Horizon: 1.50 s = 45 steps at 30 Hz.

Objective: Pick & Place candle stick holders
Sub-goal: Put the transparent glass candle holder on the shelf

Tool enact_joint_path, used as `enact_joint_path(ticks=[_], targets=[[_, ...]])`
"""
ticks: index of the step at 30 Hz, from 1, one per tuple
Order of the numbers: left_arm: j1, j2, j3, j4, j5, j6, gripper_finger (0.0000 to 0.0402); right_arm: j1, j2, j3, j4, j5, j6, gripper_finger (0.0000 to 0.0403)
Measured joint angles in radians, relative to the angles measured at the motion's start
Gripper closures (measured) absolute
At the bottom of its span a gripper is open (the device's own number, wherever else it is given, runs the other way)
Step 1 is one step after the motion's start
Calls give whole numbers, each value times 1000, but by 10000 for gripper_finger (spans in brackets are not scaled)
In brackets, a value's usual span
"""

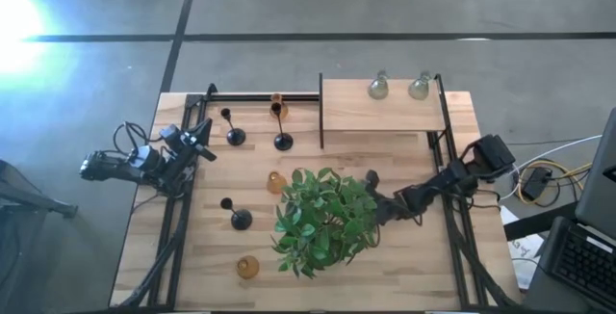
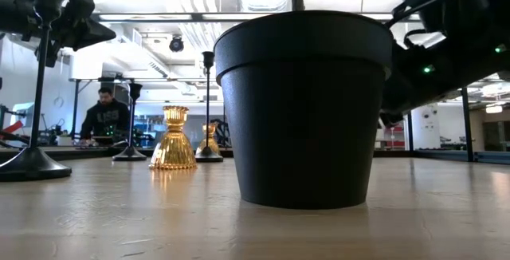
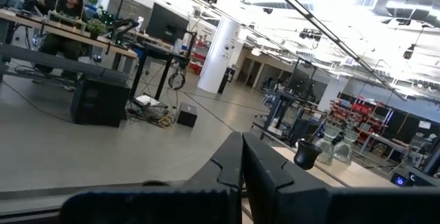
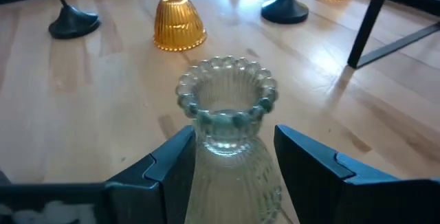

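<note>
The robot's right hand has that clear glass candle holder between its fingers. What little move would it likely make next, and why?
Probably lift it straight up, then carry it toward the raised wooden shelf. The right hand has its fingers on either side of the clear glass holder, and two similar clear holders already stand on that shelf. The left hand waits shut at the table's left edge.

two clear holders [image 1: 398,87] on raised shelf [image 1: 380,112]
</note>
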Motion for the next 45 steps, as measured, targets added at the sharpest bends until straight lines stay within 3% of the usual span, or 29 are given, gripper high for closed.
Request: enact_joint_path(ticks=[10,17,24,30,34,41,45], targets=[[0,0,0,-8,0,0,390,-57,0,29,0,-89,-48,215],[0,0,0,-8,0,0,390,-78,0,46,-3,-90,-54,273],[0,0,0,-8,0,0,390,-76,-6,48,-4,-127,-52,276],[0,0,0,-8,0,0,390,-77,-127,48,-18,-127,-66,276],[0,0,0,-9,1,0,390,-97,-312,76,-186,-105,-103,276],[0,0,0,-10,1,0,390,-228,-609,257,-744,-106,-113,276],[0,0,0,-9,0,0,390,-318,-667,307,-805,-148,-193,276]])
